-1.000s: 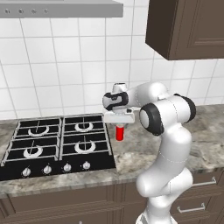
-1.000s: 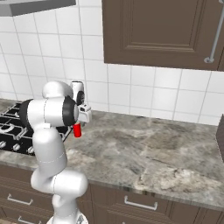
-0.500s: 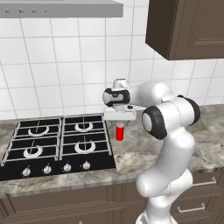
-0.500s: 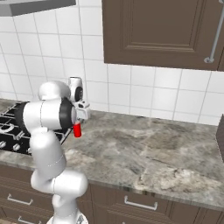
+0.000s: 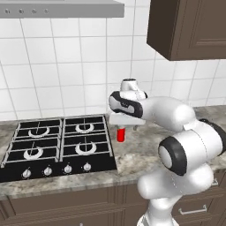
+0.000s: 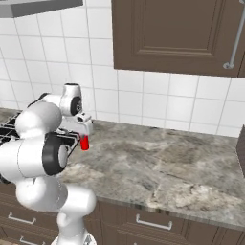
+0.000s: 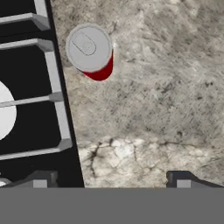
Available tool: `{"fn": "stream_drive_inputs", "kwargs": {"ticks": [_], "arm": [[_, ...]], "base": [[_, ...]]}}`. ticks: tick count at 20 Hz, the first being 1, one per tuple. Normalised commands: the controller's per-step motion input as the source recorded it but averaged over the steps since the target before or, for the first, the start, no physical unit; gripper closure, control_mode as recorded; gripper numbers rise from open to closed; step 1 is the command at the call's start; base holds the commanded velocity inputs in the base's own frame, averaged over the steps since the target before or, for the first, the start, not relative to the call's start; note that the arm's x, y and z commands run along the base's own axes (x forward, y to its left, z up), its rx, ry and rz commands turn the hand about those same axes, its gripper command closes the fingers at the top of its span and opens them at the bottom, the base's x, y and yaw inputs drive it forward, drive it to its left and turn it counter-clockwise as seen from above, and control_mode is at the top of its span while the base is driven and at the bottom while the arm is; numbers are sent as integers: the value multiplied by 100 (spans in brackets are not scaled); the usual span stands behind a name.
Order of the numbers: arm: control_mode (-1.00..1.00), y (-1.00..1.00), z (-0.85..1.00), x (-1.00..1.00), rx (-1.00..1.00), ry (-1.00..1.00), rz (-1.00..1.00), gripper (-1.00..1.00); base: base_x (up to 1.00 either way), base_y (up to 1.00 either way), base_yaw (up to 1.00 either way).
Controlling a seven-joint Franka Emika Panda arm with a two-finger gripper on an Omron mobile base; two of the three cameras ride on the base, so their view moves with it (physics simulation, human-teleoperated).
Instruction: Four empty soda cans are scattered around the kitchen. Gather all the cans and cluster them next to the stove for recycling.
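Bright red soda can (image 7: 89,49) is seen upright at upper left of hand view, just beside stove (image 7: 30,100), apparently set down for clustering; gripper (image 7: 111,181) is spread open, holding nothing.

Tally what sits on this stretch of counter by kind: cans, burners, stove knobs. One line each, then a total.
Red soda can: 1, standing upright on the counter just right of the stove.
Burners: 4.
Silver knobs: 4, in a row along the stove's front edge.
Total: 9.
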Motion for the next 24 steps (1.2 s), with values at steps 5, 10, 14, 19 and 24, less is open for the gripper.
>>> {"fn": "stream_drive_inputs", "kwargs": {"ticks": [5, 10, 14, 19, 24], "arm": [[-100, -30, 14, -100, 4, -21, 0, -100], [-100, -21, 38, -100, 2, -18, 0, -100], [-100, -1, 49, -100, 0, -15, 0, -100], [-100, -1, 56, -73, -1, 0, 3, -100], [-100, -3, 29, -56, -2, 0, 11, -100]], "base": [[0, 0, 0], [0, 0, 0], [0, 0, 0], [0, 0, 0], [0, 0, 0]]}}
